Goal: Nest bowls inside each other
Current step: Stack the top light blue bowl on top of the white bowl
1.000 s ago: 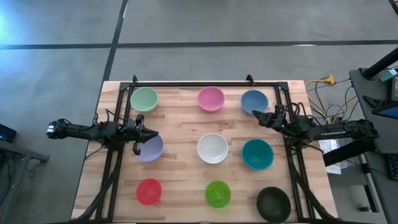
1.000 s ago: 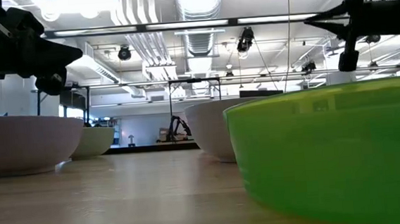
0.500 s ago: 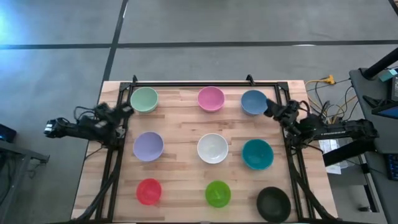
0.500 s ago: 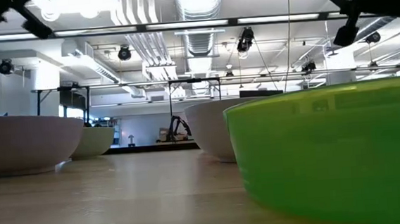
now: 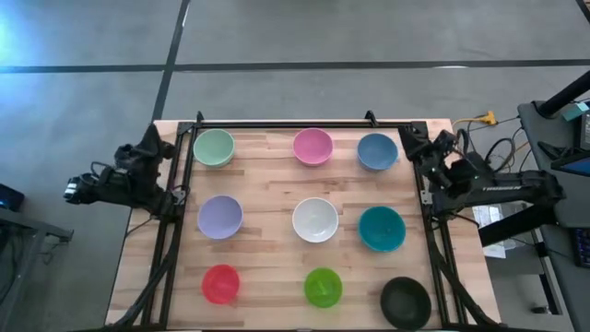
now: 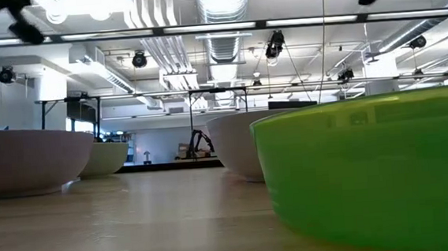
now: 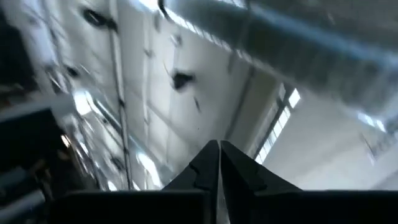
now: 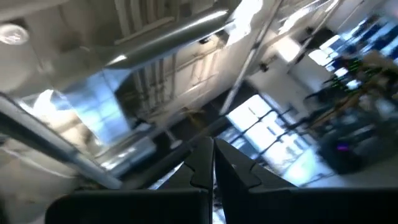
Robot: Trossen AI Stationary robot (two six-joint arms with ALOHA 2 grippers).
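Note:
Nine bowls stand apart on the wooden table, each on its base, in three rows. The far row holds pale green [image 5: 214,147], pink [image 5: 312,146] and blue [image 5: 376,150]. The middle row holds lavender [image 5: 220,218], white [image 5: 315,219] and teal [image 5: 382,229]. The near row holds red [image 5: 221,284], bright green [image 5: 324,287] and black [image 5: 406,302]. My left gripper [image 5: 147,146] is raised at the table's left edge, shut and empty, pointing upward [image 7: 218,152]. My right gripper [image 5: 412,140] is raised at the right edge beside the blue bowl, shut and empty [image 8: 212,149].
A black metal frame [image 5: 286,123] runs along the table's far edge and down both sides. Cables and equipment [image 5: 544,175] lie beyond the right edge. In the low view the bright green bowl [image 6: 369,171] fills the near right.
My left gripper has drawn back from above the lavender bowl toward the table's left edge, risen and tipped upward. My right gripper has drawn back from beside the blue bowl toward the right edge, risen and tipped upward. No bowl has moved.

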